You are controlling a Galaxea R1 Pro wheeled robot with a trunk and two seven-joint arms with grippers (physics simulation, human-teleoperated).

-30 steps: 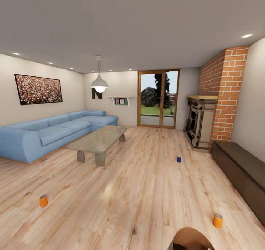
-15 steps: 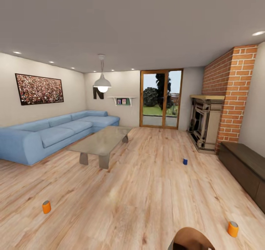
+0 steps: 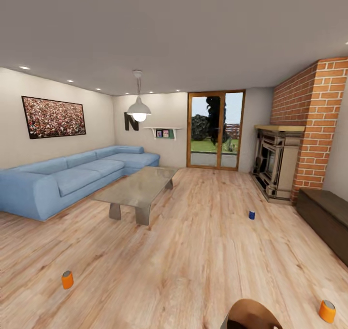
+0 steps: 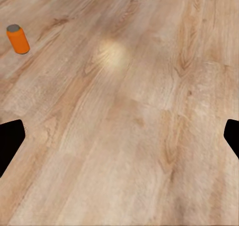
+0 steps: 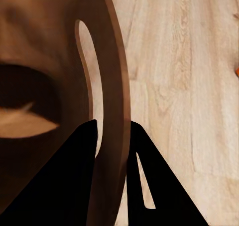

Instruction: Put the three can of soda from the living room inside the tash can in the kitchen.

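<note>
Three soda cans stand upright on the living room's wooden floor. One orange can (image 3: 67, 279) is at the near left, and it appears again as the orange can (image 4: 18, 39) in the left wrist view. A dark blue can (image 3: 252, 215) stands further off, in front of the fireplace. A second orange can (image 3: 327, 311) is at the near right. My left gripper (image 4: 119, 138) hangs open over bare floor. My right gripper (image 5: 112, 151) is shut on the rim of a brown bin (image 5: 45, 61) beside its handle slot. The bin's rim (image 3: 249, 314) pokes into the head view.
A blue corner sofa (image 3: 58, 181) lines the left wall, with a glass coffee table (image 3: 137, 188) in front of it. A brick fireplace (image 3: 290, 159) and a dark low cabinet (image 3: 326, 217) stand along the right. Glass doors (image 3: 215, 130) are at the back. Open floor lies between them.
The whole head view has shifted as the camera moved: the cans and furniture now sit further right and lower in the picture. Nothing on the floor has moved.
</note>
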